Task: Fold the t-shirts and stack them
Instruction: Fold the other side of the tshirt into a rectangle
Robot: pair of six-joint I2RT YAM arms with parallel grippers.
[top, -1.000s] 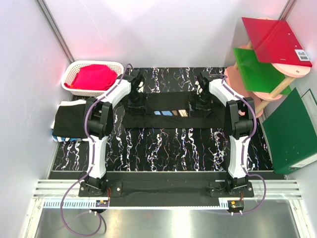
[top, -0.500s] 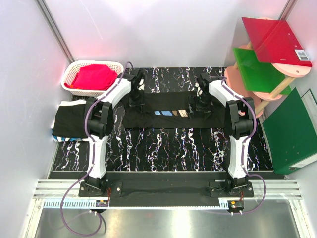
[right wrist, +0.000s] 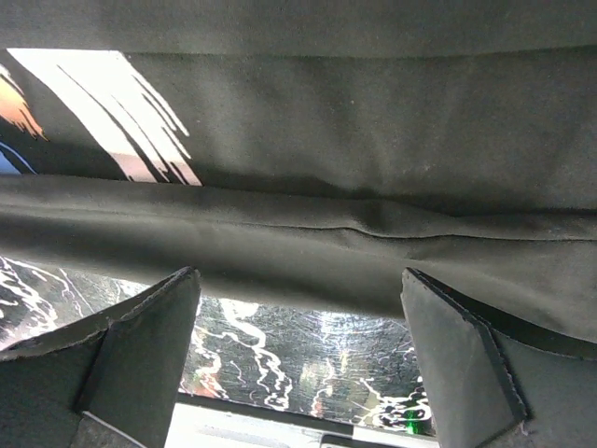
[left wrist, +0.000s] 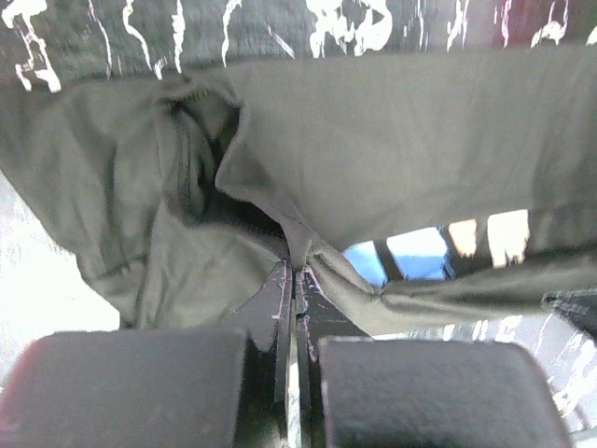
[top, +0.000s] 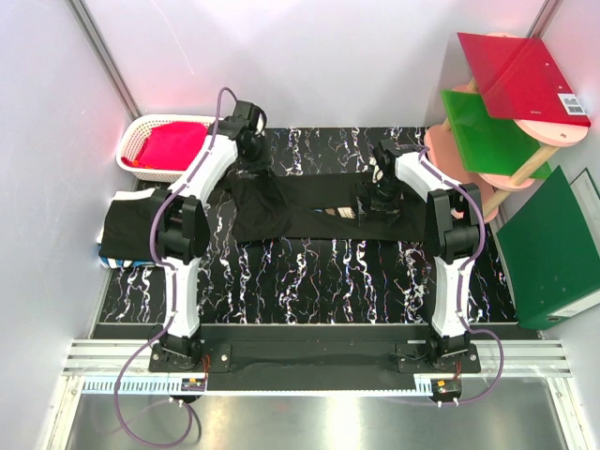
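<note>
The t-shirt [top: 309, 208] lies as a long black band across the middle of the marbled worktop [top: 328, 281] in the top view, with only slivers of its blue and pale print showing. The step in hand looks like folding its left end over toward the centre. The left hand [left wrist: 296, 280] is clenched on a thin pinch of black cloth at that end and holds it raised near the upper left of the top view, so the fabric hangs in a bunched tent rather than a flat flap. The right hand [right wrist: 298, 280] is released, its fingers spread wide astride the shirt's doubled edge and gripping nothing. To fold well, I judge the pinch should travel toward the centre low and slowly, so the cloth rolls over a straight crease instead of dragging the whole band along. The right hand would serve best as an anchor on the right part. The bunching beside the left fingers [left wrist: 275, 327] suggests only a corner is caught, so the flap may land skewed and need smoothing. The folded black pile [top: 131, 225] at the left edge, below the white basket [top: 150, 122], seems the place for the finished rectangle.
</note>
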